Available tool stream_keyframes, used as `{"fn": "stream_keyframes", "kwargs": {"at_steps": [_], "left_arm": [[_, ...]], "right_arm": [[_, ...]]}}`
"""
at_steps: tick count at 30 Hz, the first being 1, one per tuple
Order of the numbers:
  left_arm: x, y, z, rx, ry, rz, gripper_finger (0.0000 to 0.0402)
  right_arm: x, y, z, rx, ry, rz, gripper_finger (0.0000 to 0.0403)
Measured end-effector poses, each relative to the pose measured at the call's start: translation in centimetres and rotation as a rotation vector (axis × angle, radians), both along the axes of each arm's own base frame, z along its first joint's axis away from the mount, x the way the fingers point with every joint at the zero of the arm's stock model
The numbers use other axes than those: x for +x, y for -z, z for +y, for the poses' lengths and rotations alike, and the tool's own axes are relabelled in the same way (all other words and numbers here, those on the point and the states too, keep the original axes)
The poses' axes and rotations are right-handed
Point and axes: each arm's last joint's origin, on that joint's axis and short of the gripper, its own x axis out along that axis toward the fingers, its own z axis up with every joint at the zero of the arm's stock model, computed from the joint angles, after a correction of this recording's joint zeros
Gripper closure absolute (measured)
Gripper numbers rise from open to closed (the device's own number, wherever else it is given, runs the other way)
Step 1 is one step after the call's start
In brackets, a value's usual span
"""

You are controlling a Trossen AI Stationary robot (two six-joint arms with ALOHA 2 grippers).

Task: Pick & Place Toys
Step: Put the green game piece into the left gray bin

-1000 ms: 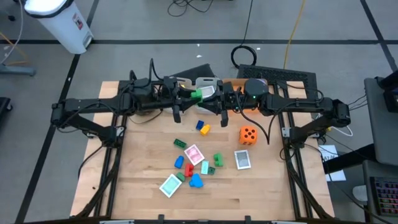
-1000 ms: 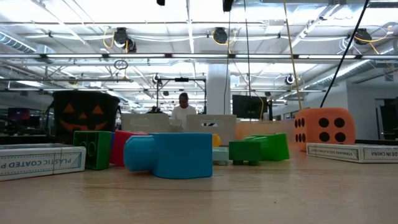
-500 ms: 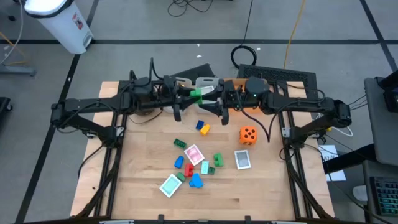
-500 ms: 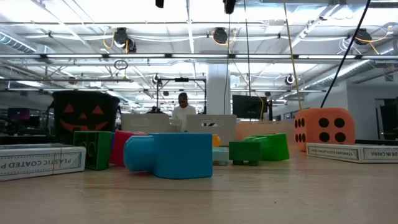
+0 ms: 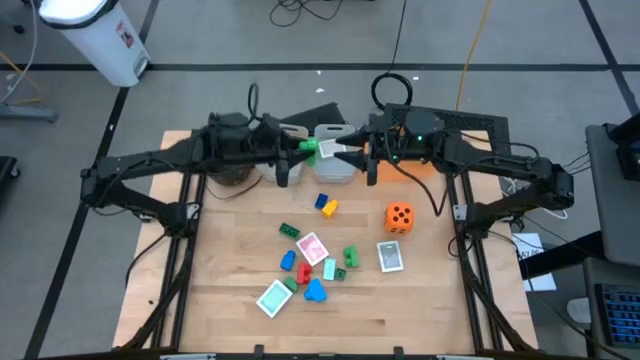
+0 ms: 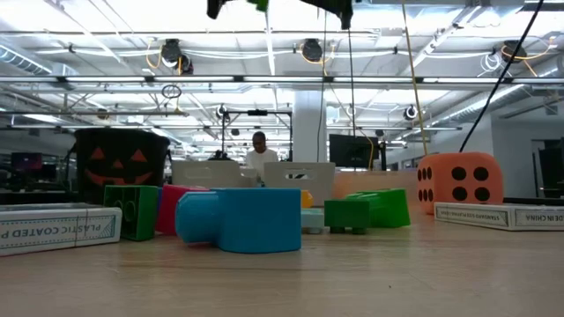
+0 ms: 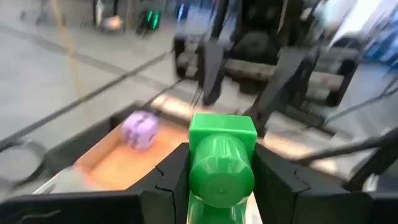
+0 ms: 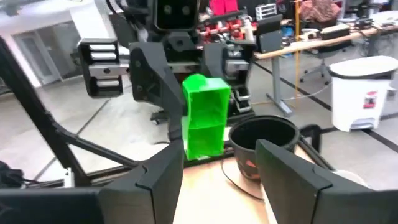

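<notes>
toys lie mostly in a loose cluster on the wooden table [image 5: 420,300], but one green block [image 5: 311,148] is up in the air at the far edge, clamped between the fingers [image 7: 168,177] of the left gripper [image 5: 303,149]. in the left wrist view that block [image 7: 221,163] fills the gap between the two dark fingers, which press on its sides. below and beyond it sits a flat orange tray [image 7: 118,163] with the purple die [image 7: 139,129] resting in it.

right gripper [image 5: 362,152] faces the left one across the block, just beside it. its own wrist view shows its fingers [image 8: 163,177] standing apart with nothing between them, and the green block [image 8: 204,116] held by the other arm a little way ahead, not touching them. a round black pot [image 8: 261,138] stands behind.

on the table the orange die [image 5: 399,217] sits alone toward the right side, with a playing card [image 5: 390,256] just in front of it. a blue block [image 5: 321,201] and a yellow block [image 5: 330,209] touch each other near the clear bin [image 5: 334,166]. the middle cluster holds a pink-backed card [image 5: 311,247], a small green block [image 5: 289,231], another green block [image 5: 350,257], a red block [image 5: 303,273], a blue block [image 5: 316,291] and a green-backed card [image 5: 273,297].
</notes>
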Motion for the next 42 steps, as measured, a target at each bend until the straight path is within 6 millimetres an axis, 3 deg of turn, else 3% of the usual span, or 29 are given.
{"fn": "stream_keyframes", "kwargs": {"at_steps": [5, 11, 18, 25, 29, 42], "left_arm": [[-0.9, -1.4, 2.3, -0.055, -0.097, 0.212, 0.0269], [-1.1, -0.2, 6.4, -0.234, -0.269, 0.411, 0.0269], [-0.3, 3.8, 11.1, -0.519, -0.424, 0.538, 0.0269], [0.4, 8.7, 14.4, -0.665, -0.528, 0.734, 0.0269], [0.7, 11.0, 15.8, -0.717, -0.556, 0.821, 0.0269], [0.9, 15.4, 18.4, -0.755, -0.598, 0.971, 0.0269]], "right_arm": [[-1.4, 0.0, -0.4, 0.007, 0.030, 0.070, 0.0209], [-2.6, 0.4, -0.6, 0.038, 0.048, 0.157, 0.0211], [-2.9, 1.3, -0.5, 0.045, 0.042, 0.256, 0.0211], [-3.1, 1.9, -0.4, 0.038, 0.035, 0.321, 0.0217], [-3.1, 2.0, -0.4, 0.037, 0.033, 0.337, 0.0217], [-3.3, 2.4, -0.3, 0.042, 0.030, 0.378, 0.0219]]}}
